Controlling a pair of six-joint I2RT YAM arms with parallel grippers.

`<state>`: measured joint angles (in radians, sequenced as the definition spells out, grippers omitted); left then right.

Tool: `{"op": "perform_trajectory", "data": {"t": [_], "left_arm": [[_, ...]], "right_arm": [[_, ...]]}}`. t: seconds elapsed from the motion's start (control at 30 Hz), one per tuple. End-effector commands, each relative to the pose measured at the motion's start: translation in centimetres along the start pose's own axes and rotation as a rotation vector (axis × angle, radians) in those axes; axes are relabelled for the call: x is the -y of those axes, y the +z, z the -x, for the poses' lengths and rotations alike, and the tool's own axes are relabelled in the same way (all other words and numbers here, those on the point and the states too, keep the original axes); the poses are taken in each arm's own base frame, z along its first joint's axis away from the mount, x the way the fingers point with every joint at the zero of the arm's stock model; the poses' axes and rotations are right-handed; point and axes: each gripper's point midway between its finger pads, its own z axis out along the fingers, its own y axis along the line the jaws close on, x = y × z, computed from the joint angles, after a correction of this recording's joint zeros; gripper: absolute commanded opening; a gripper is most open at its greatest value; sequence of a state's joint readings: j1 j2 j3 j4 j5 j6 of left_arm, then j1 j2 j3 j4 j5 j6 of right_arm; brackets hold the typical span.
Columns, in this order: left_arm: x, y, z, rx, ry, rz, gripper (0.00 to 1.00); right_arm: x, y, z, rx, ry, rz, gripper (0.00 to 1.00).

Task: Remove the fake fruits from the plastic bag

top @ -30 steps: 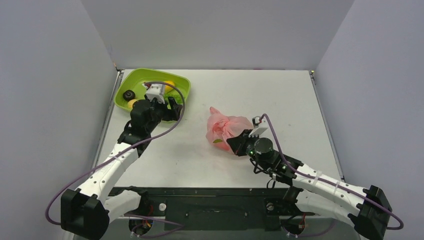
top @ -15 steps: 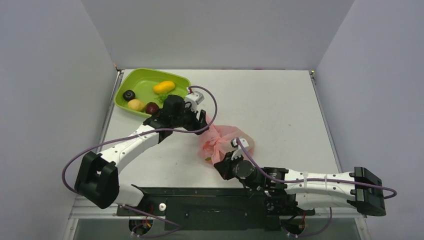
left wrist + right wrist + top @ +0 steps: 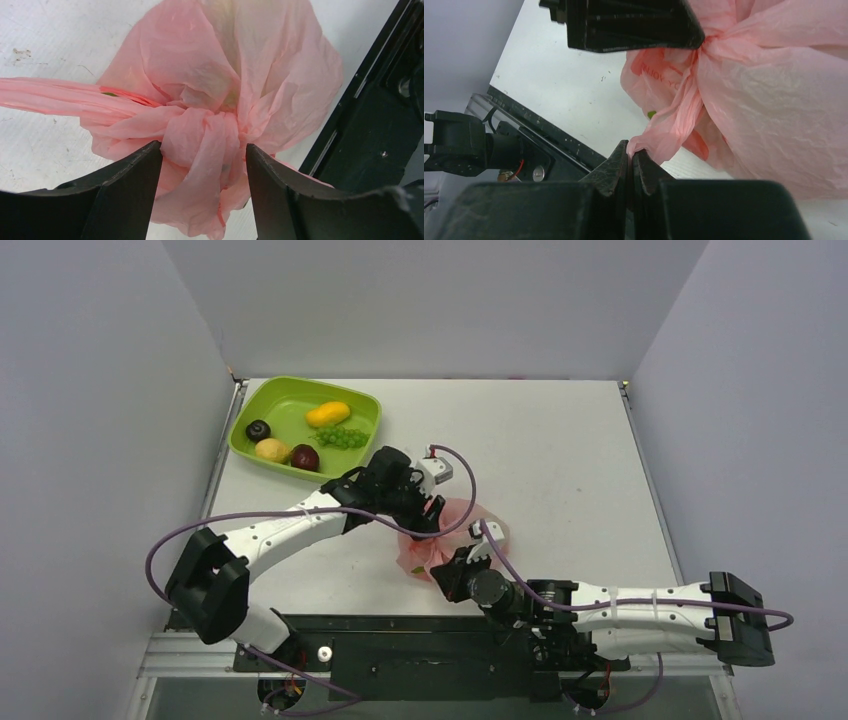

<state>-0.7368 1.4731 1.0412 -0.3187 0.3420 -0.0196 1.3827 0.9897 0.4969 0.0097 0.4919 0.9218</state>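
The pink plastic bag (image 3: pixel 425 552) lies bunched near the table's front edge. My left gripper (image 3: pixel 425 515) is open, and its jaws straddle the bag's (image 3: pixel 210 75) twisted neck (image 3: pixel 200 140) in the left wrist view. My right gripper (image 3: pixel 630 150) is shut on a pinched fold of the bag (image 3: pixel 774 100) at its near side. A sliver of green (image 3: pixel 651 114) shows through the plastic; any fruits inside are otherwise hidden. Three fake fruits sit in the green tray (image 3: pixel 290 400): a dark plum (image 3: pixel 258 429), a yellow lemon (image 3: pixel 272 449) and a dark red apple (image 3: pixel 305 457).
The tray at the back left also holds an orange-yellow mango (image 3: pixel 328 414) and a bunch of green grapes (image 3: pixel 343 437). The black base rail (image 3: pixel 400 625) runs just below the bag. Grey walls close in three sides.
My left arm swung from the tray across to the bag and came down over its neck. My right gripper drew the bag towards the near edge and kept its hold.
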Motion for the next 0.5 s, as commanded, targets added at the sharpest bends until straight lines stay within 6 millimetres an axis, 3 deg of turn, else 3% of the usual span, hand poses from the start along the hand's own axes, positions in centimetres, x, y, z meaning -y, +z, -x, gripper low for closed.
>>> {"op": "perform_trajectory", "data": {"t": [0.0,0.1,0.27,0.3,0.37,0.47], "left_arm": [[-0.1,0.3,0.1,-0.046,0.078,0.044,0.57],[-1.0,0.8,-0.5,-0.084,0.08,0.086,0.48],[-1.1,1.1,-0.1,-0.085,0.085,0.096,0.32],[-1.1,1.0,0.1,-0.08,0.086,0.099,0.29],[-1.3,0.9,0.4,-0.072,0.088,0.11,0.22],[-1.5,0.8,0.6,-0.067,0.091,0.12,0.12]], "right_arm": [[0.7,-0.4,0.8,0.037,0.009,-0.032,0.0],[1.2,-0.5,0.8,0.038,-0.005,-0.048,0.02],[2.0,-0.8,1.3,0.053,-0.018,-0.092,0.16],[2.4,-0.9,1.6,0.066,-0.019,-0.113,0.27],[3.1,-1.0,2.3,0.079,-0.03,-0.139,0.38],[3.9,-1.1,4.0,0.084,-0.046,-0.177,0.47]]}}
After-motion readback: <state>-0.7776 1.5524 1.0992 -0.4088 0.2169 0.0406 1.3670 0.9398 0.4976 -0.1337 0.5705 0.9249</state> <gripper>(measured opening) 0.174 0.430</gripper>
